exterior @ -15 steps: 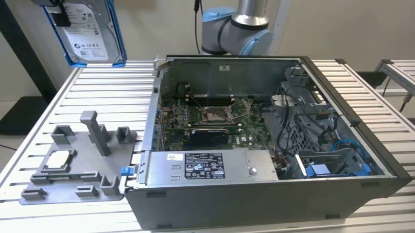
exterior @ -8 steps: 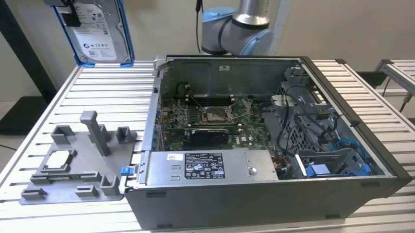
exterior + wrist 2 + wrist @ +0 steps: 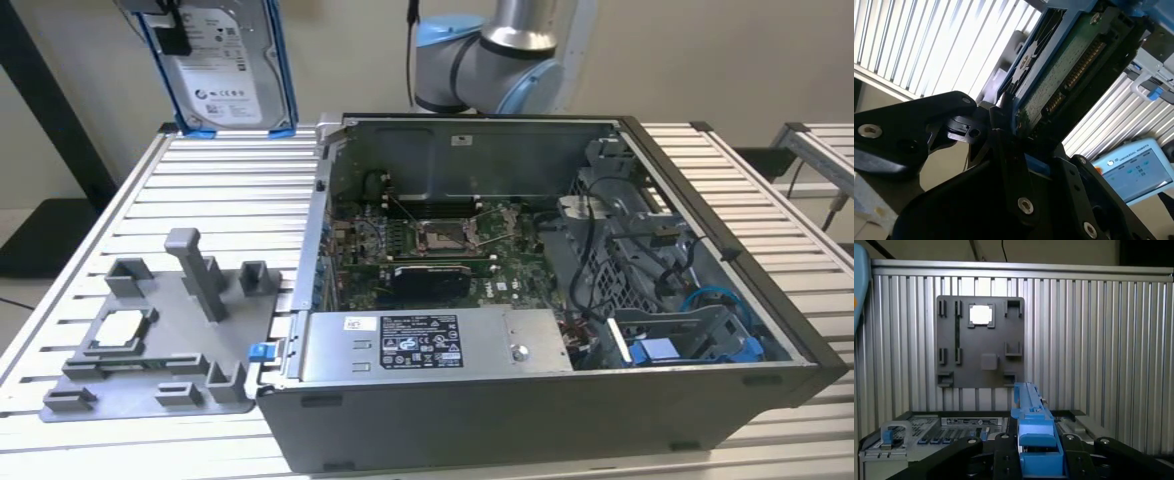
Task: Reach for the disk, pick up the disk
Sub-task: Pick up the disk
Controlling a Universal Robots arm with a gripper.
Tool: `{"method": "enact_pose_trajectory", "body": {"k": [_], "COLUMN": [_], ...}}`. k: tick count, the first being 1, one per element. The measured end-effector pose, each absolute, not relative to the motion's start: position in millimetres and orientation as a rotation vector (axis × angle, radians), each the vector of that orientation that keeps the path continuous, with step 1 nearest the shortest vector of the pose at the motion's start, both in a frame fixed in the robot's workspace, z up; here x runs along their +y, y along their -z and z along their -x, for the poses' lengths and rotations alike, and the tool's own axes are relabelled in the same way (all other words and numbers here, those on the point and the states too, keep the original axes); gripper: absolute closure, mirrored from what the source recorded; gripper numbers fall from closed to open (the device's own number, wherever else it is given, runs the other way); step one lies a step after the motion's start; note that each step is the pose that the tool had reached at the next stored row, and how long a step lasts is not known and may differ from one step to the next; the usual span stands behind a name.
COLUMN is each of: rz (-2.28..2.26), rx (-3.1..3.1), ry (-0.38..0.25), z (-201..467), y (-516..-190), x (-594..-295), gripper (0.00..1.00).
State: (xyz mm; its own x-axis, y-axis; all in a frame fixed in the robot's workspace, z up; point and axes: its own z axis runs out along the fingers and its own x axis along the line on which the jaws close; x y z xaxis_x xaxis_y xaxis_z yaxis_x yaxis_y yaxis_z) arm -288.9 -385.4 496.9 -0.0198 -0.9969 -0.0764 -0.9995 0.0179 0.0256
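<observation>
The ribbed aluminium surface [image 3: 200, 200] lies below me, carrying the open steel computer case [image 3: 534, 420] and, toward the exterior view's left, a matte grey moulded fixture plate [image 3: 147, 350] with upright pegs and pockets. The disk [image 3: 230, 70] hangs upright in the air, well clear of the surface: a flat silver-grey slab with a white label, framed by a glossy blue plastic bracket. My tool [image 3: 1040, 455] is clamped on one edge of it, black fingers [image 3: 1004, 150] pressing both sides. Gripped this near an edge, smooth plastic could slip, so I judge that slow, square travel suits best. A small square silver chip [image 3: 123, 325] sits in a pocket of the plate
</observation>
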Motion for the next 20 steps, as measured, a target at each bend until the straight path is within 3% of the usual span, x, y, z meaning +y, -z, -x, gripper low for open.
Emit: {"method": "enact_pose_trajectory", "body": {"k": [20], "rz": [2.173], "rx": [2.215], "ry": [-0.113], "z": [232], "y": [-497], "x": [-385], "gripper": [1.0]}}
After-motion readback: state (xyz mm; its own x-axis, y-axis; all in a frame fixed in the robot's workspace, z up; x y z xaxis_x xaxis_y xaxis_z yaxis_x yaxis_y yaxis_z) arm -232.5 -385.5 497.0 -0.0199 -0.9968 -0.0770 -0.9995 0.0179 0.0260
